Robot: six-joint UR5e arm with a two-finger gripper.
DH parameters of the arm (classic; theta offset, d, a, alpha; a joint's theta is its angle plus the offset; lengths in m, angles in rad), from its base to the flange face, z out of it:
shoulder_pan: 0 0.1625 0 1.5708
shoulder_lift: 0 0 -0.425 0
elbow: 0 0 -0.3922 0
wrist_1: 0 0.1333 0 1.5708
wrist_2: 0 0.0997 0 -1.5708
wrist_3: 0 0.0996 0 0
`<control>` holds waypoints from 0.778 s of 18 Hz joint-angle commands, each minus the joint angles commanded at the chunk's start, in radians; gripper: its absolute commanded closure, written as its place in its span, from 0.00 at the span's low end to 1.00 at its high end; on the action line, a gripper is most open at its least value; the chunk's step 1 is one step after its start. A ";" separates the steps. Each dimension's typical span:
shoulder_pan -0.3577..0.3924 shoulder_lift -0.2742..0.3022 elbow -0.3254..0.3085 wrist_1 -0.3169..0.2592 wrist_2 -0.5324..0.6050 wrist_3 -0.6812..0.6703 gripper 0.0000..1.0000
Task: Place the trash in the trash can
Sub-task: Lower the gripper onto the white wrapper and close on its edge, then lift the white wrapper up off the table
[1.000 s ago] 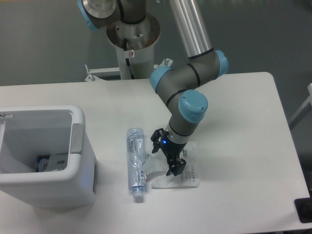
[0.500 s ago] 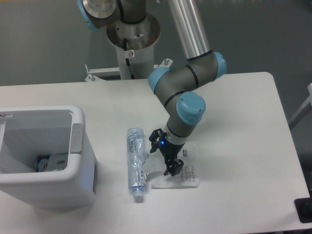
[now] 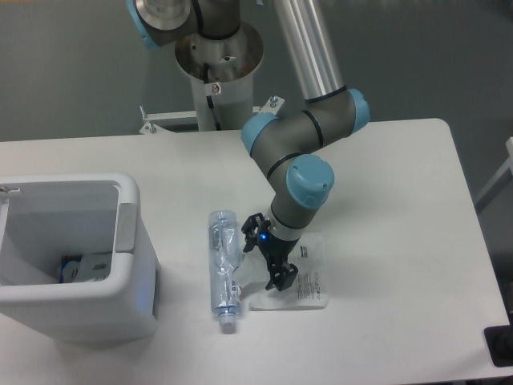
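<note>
A white table [image 3: 385, 200] fills most of the view, with a grey floor behind it. Nearest the camera, the trash [image 3: 298, 282], a flat white wrapper with small black print, lies on the table toward its front edge. Just to its left lies a crushed clear plastic bottle [image 3: 224, 266], lengthwise, its cap pointing to the front; the wrapper's left edge comes close to the bottle, and whether they touch cannot be told. The gripper [image 3: 268, 258] is down over the wrapper's left part, between bottle and print, a small blue light glowing on its body. Its dark fingers [image 3: 284, 277] stand apart, one tip low on the wrapper and the other higher toward the bottle; nothing is seen clamped between them. At the left side of the table stands the trash can [image 3: 120, 241], a boxy white bin with a thick rim, well apart from the wrapper; something small and printed lies in its bottom. Farther back, the arm [image 3: 309, 128] with its blue joint caps rises to a grey pedestal [image 3: 216, 72] behind the table.
</note>
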 joint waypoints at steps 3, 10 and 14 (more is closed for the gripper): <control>0.000 0.000 -0.002 -0.002 0.000 0.000 0.08; 0.002 0.008 -0.014 -0.003 0.009 -0.003 0.35; 0.003 0.015 -0.014 -0.034 0.008 -0.024 0.66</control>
